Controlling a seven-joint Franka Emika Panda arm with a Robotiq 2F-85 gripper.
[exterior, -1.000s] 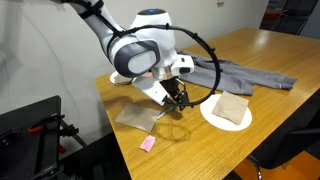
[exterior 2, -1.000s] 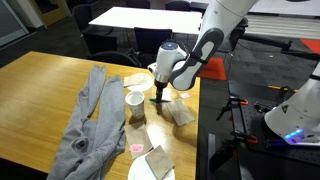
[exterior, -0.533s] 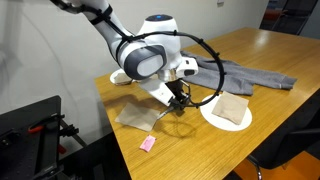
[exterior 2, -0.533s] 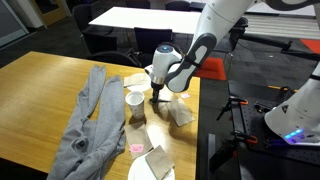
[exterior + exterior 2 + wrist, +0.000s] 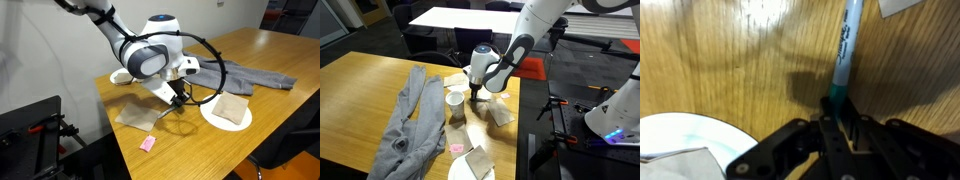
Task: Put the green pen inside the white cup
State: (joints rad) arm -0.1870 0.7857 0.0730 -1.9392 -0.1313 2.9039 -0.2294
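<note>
The green pen (image 5: 843, 55) lies on the wooden table and runs away from the wrist camera, its green end between the jaws. My gripper (image 5: 837, 106) is shut on that end, low over the tabletop. In both exterior views the gripper (image 5: 178, 103) (image 5: 478, 100) points down at the table. The white cup (image 5: 454, 104) stands upright just beside the gripper. The arm hides the cup in the exterior view from the table's corner.
A white plate (image 5: 213, 118) with a brown cloth on it lies near the gripper. On the table lie a brown napkin (image 5: 135, 117), a pink paper packet (image 5: 148, 144) and a grey garment (image 5: 405, 130). Another white plate (image 5: 455, 80) sits behind the cup.
The jaws have closed from wide open onto the pen's green end. The arm has hardly moved.
</note>
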